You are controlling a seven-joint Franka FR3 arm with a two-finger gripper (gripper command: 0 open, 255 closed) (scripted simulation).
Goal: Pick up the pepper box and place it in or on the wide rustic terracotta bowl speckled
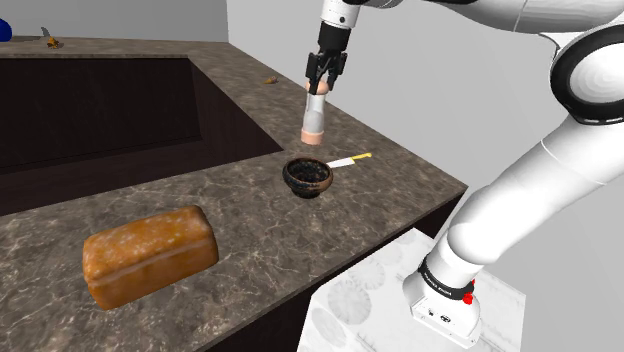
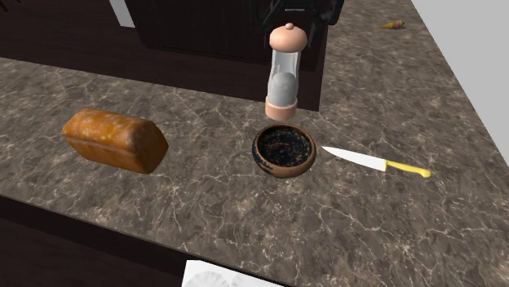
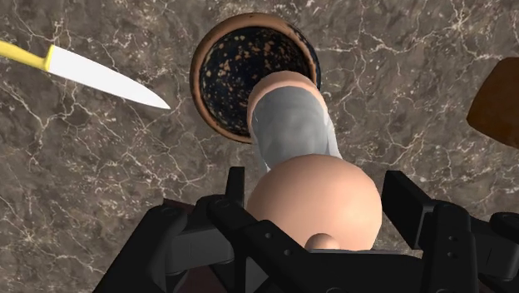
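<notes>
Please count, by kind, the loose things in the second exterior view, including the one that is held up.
pepper grinder: 1
bowl: 1
knife: 1
bread loaf: 1
small orange thing, too small to identify: 1
Total: 5

The arm [image 1: 520, 190] is made of smooth, rounded white links with dark rings at the joints [image 1: 561, 82], a black band [image 1: 440, 283] at its foot bearing a small red spot [image 1: 468, 297] (bright against the white), and a blocky, all-black gripper [image 1: 322, 85].
</notes>
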